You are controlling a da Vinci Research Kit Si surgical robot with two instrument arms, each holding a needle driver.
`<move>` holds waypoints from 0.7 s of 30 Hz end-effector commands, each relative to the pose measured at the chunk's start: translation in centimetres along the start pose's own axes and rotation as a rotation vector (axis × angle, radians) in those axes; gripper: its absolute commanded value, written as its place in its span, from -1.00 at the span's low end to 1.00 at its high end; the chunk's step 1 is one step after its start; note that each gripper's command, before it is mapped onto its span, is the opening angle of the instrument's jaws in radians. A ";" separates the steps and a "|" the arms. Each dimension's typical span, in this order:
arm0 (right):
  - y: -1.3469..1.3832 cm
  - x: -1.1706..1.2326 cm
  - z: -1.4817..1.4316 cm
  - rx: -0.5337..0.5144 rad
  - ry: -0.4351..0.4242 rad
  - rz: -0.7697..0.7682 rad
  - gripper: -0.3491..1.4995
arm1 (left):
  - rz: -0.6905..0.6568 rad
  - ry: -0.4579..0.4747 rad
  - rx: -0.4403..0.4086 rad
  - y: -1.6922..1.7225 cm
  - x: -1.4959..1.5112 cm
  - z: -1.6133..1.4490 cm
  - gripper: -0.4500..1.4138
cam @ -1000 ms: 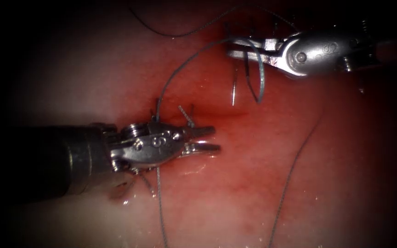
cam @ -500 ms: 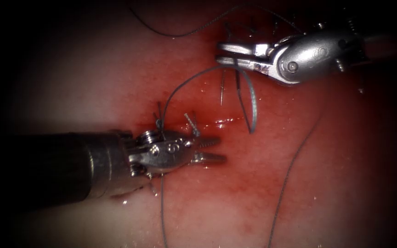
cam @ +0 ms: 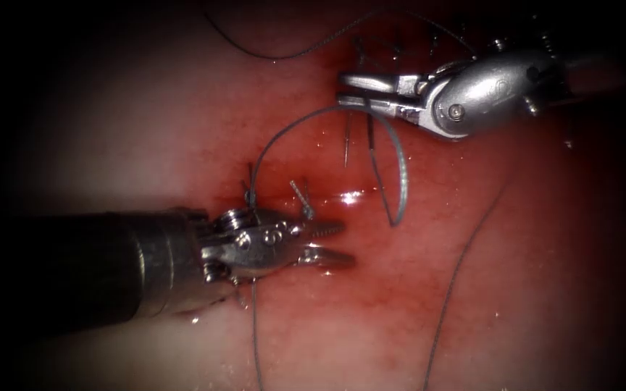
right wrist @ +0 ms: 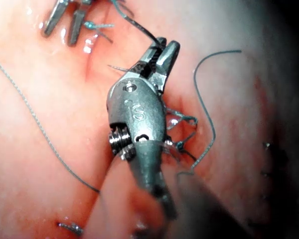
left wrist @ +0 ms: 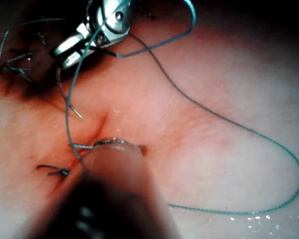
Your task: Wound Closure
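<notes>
My right tool (cam: 351, 90) is shut on the thin curved needle (cam: 346, 145) near its rear end. The needle hangs below the jaws, its tip free above the tissue (cam: 146, 130), not in it. In the left wrist view the needle (left wrist: 70, 99) ends in a bright tip just short of the cut (left wrist: 100, 124). Thread (cam: 284, 137) arcs from a stitch (cam: 251, 192) up to the right jaws, then hangs in a loop (cam: 402, 170). My left tool (cam: 331, 242) lies low over the wet red cut, jaws open and holding nothing. The right tool (right wrist: 159, 55) also appears in its own wrist view.
A knotted stitch with short cut ends (cam: 302, 197) stands just above the left jaws. Several dark stitch ends (cam: 362, 49) sit behind the right tool. A long slack thread (cam: 465, 268) runs down the right side, and another strand (cam: 277, 54) curves across the far tissue.
The right tool has carried the needle left and turned at its wrist, and the thread loop came along. The left tool slid slightly right and nearer, jaws still open.
</notes>
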 end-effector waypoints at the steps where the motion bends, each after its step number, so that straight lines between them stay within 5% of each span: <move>1: -0.06 -0.05 0.08 0.004 -0.004 -0.003 -1.00 | 0.001 0.001 -0.001 0.00 0.01 0.07 -0.06; 21: -0.39 -0.22 0.03 0.025 -0.033 -0.100 -1.00 | -0.007 0.002 -0.004 -0.02 0.03 0.05 -0.06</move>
